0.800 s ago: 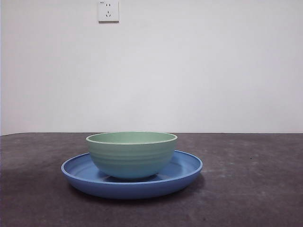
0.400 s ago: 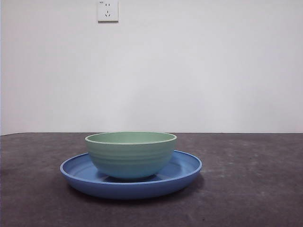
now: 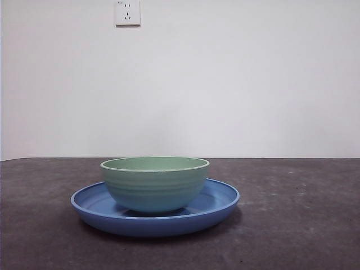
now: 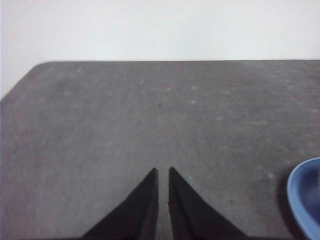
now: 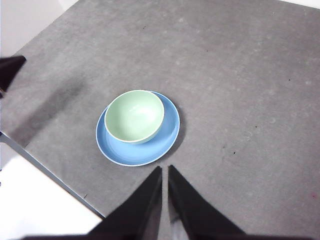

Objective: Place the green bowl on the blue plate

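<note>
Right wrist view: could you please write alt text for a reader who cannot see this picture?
A green bowl sits on a blue plate, off-centre toward one rim, on a grey table seen from above. The right gripper points toward them with its two black jaws nearly together, holding nothing.

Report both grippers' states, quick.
Left gripper: closed, holding nothing, over bare table.
Right gripper: closed, holding nothing, high above the green bowl on the blue plate.

No readable text, labels or numbers anywhere. Wall socket (image 3: 127,13) carries a tiny mark at its corner, too small to make out.
</note>
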Motion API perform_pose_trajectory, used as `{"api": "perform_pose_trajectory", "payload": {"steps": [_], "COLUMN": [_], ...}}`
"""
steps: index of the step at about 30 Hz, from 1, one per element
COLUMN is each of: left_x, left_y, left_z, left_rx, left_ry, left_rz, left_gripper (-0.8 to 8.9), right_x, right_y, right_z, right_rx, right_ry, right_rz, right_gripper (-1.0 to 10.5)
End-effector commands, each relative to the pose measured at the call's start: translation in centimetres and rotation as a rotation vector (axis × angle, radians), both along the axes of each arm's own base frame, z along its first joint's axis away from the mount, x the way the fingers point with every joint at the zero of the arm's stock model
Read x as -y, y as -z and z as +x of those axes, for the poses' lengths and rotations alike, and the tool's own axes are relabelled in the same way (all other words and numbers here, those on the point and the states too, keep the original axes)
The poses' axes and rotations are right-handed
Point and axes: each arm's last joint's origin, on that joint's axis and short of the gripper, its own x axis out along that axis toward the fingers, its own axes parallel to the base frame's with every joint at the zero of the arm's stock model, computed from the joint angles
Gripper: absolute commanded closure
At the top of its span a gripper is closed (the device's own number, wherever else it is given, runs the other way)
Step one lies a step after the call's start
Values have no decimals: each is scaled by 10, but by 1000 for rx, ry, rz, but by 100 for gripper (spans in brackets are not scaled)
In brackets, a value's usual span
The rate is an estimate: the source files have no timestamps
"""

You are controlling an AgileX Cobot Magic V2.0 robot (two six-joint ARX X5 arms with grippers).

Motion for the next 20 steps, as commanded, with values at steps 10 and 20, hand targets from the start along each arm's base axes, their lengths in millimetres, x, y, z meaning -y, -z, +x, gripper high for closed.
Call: {"api": "perform_pose_trajectory", "payload": {"steps": [10, 20], "left_x": [-5, -5], "left_y": [30, 37], "left_z": [-3, -4], "left_rx": [29, 28], "left_ry": [-170, -170], "left_rz": [-48, -44], "left_gripper": [781, 781], "right_x": [2, 2], "right_y": [2, 2], "right_z": [-4, -4], "right_rx": [-51, -51], "right_ry": [-2, -2], "right_rz": [-25, -25], "right_gripper": [929, 929]}}
